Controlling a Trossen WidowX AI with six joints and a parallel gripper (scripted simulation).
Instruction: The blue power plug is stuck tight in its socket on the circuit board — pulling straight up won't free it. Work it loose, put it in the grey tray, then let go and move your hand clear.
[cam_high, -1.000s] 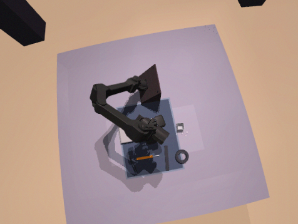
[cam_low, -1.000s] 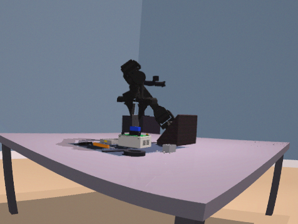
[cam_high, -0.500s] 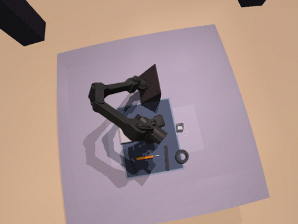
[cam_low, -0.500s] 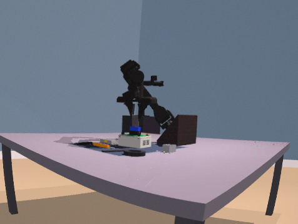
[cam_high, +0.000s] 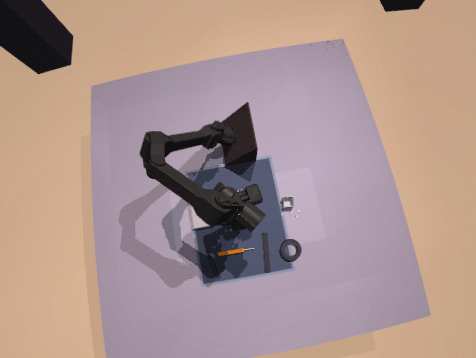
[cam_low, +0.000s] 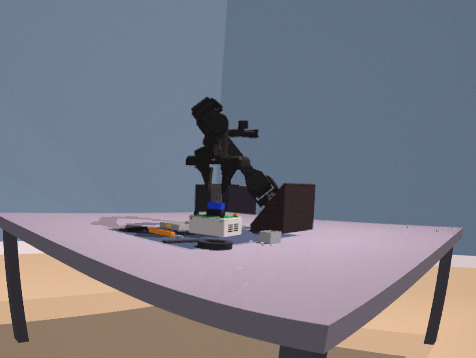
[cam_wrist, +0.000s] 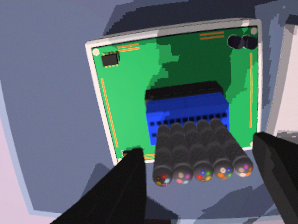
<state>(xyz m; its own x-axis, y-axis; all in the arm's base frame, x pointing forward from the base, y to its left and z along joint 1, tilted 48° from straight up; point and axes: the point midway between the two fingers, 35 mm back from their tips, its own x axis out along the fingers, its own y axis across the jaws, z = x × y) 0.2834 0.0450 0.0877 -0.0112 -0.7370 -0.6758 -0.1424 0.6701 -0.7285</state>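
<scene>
In the wrist view, the blue power plug (cam_low: 216, 205) (cam_wrist: 187, 111), with its bundle of dark ribbed cables (cam_low: 215, 192) (cam_wrist: 202, 150), sits at the black socket (cam_wrist: 184, 91) on the green circuit board (cam_wrist: 127, 95), right of the frame's middle. The claw (cam_low: 216, 186) (cam_wrist: 198, 149) stands with its fingers apart, one at lower left and one at lower right, with visible gaps beside the cables and nothing clamped.

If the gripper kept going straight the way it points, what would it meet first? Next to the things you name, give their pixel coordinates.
Probably the circuit board (cam_wrist: 127, 92) or its white housing (cam_low: 214, 227): the parted fingers straddle the blue plug (cam_low: 216, 205) (cam_wrist: 187, 111). Exact depth is unclear.
</scene>
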